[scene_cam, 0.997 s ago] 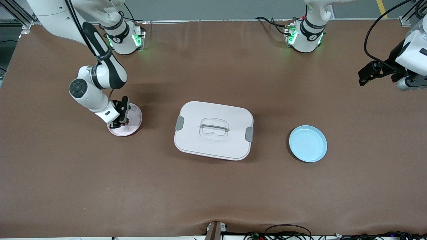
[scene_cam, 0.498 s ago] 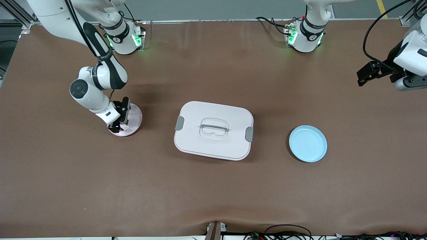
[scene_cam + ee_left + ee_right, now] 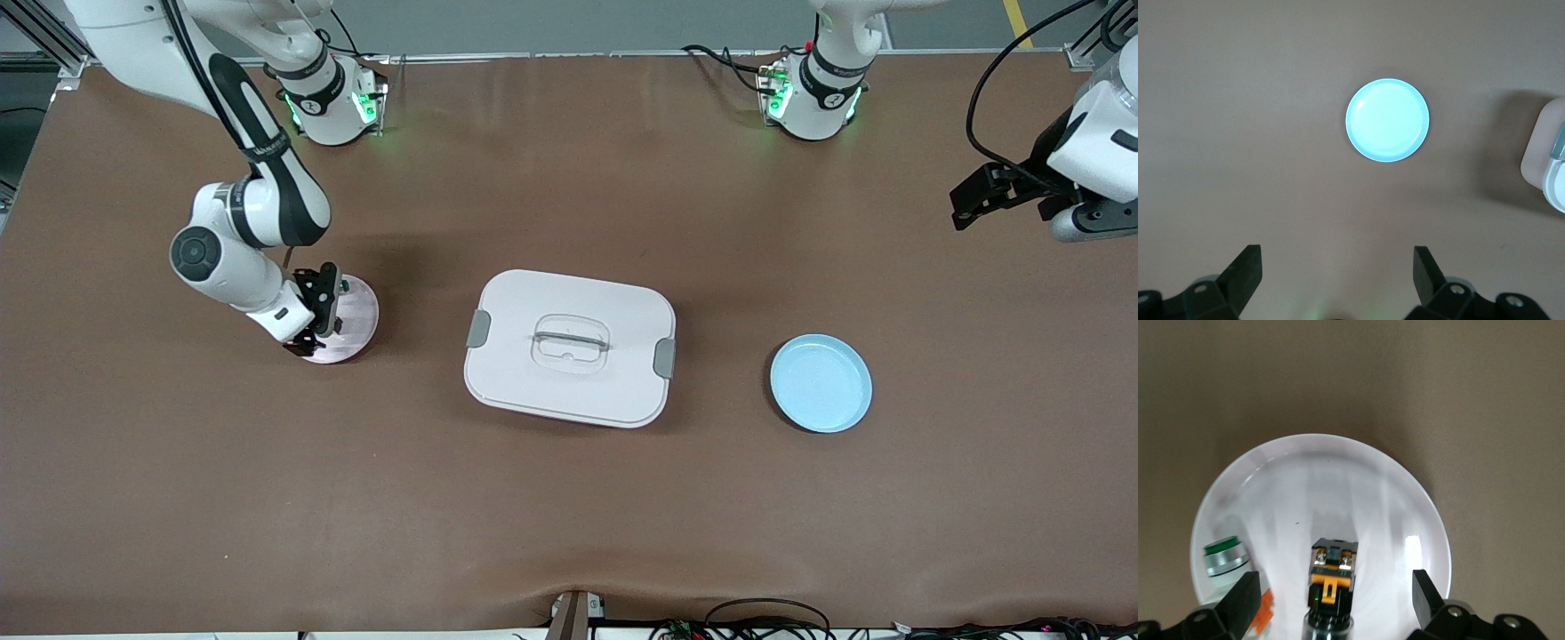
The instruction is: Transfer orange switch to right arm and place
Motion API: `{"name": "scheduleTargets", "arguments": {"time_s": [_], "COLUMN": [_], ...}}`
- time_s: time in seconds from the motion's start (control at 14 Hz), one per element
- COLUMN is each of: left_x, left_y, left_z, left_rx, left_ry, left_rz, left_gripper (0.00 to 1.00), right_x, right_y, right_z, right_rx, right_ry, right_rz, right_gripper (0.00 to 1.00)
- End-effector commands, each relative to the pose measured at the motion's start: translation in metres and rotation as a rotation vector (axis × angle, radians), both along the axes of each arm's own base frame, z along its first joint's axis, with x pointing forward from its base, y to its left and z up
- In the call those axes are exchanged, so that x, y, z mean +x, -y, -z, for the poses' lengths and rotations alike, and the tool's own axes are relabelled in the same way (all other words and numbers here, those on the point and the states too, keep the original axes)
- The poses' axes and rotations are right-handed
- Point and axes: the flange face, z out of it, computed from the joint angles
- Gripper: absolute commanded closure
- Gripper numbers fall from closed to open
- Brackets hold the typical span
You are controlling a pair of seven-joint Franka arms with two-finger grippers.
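The orange switch [image 3: 1332,581], a small black block with an orange section, lies on the pale pink plate [image 3: 1338,473]. My right gripper [image 3: 1335,587] is open just over it, with one jaw on each side and neither touching it. In the front view the right gripper [image 3: 307,331] hangs over the plate [image 3: 357,311] at the right arm's end of the table and hides the switch. My left gripper [image 3: 967,203] is open and empty, held high over the left arm's end of the table, and the left arm waits there [image 3: 1335,267].
A green-topped small piece [image 3: 1225,558] also lies on the pink plate, beside the switch. A white lidded box [image 3: 570,347] stands mid-table. An empty light blue plate [image 3: 821,383] lies toward the left arm's end and also shows in the left wrist view [image 3: 1387,120].
My right gripper has shifted slightly toward the right arm's end of the table, still over the pink plate. The left gripper has barely moved.
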Motion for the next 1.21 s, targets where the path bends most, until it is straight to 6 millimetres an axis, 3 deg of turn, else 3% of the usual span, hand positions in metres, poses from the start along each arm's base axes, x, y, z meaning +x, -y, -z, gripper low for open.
{"name": "scheduleTargets", "arguments": {"time_s": [0.0, 0.5, 0.78, 0.93, 1.14], "left_x": [-0.006, -0.006, -0.006, -0.006, -0.007], "left_y": [0.001, 0.0, -0.001, -0.001, 0.0], "left_z": [-0.006, -0.005, -0.006, -0.007, -0.008], "left_rx": [-0.013, -0.013, -0.013, -0.013, -0.013], "left_ry": [0.016, 0.014, 0.017, 0.017, 0.019], "left_rz": [0.019, 0.018, 0.016, 0.016, 0.018], "left_gripper": [0.0, 0.0, 0.0, 0.0, 0.0], "right_x": [-0.003, 0.017, 0.028, 0.025, 0.027], "right_y": [0.003, -0.003, 0.004, 0.008, 0.017], "right_z": [-0.054, -0.172, -0.224, -0.258, -0.293], "right_rx": [-0.023, -0.132, -0.172, -0.167, -0.2], "right_ry": [-0.046, -0.099, -0.111, -0.055, -0.071], "right_rz": [0.124, 0.436, 0.643, 0.81, 1.023], "right_gripper": [0.0, 0.0, 0.0, 0.0, 0.0]}}
